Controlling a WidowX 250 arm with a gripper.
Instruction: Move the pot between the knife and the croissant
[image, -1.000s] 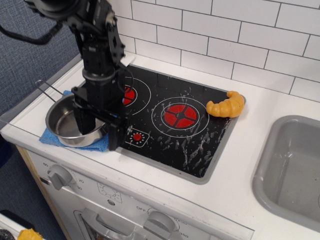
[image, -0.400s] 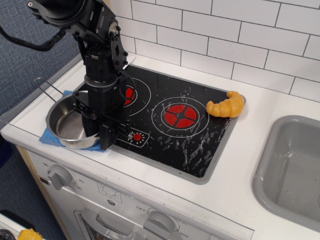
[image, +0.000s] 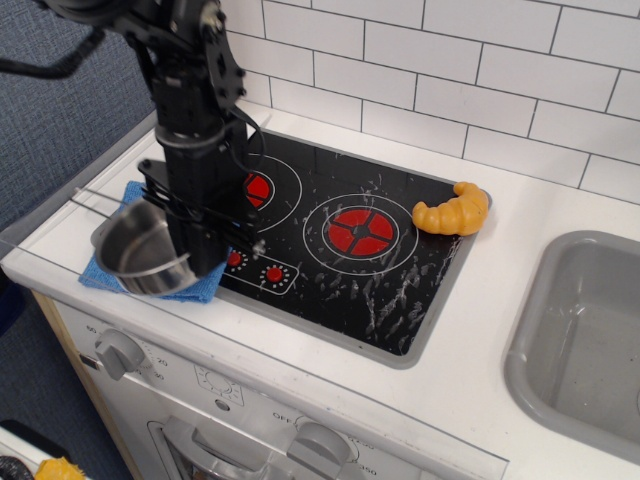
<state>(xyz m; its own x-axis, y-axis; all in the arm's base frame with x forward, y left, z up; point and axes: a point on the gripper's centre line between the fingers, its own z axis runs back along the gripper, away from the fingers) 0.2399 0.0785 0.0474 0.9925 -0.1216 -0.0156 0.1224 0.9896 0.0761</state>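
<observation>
The shiny steel pot (image: 135, 252) is at the left edge of the counter over a blue cloth (image: 100, 276). It is tilted, and its thin wire handle (image: 100, 199) points left. My gripper (image: 200, 262) comes straight down and is shut on the pot's right rim. The arm hides that side of the pot. The orange-yellow croissant (image: 455, 211) lies at the far right corner of the black stovetop (image: 400, 290), well away from the pot. The knife is not visible; the arm may hide it.
Two red burner rings (image: 360, 230) are on the stovetop. A grey sink basin (image: 590, 340) is at the right. A white tiled wall (image: 480, 70) runs along the back. The counter's front edge and the oven knobs (image: 120, 350) are below the pot.
The fingers have closed on the pot's right rim. The pot has tipped and shifted slightly, and its handle now points more to the left.
</observation>
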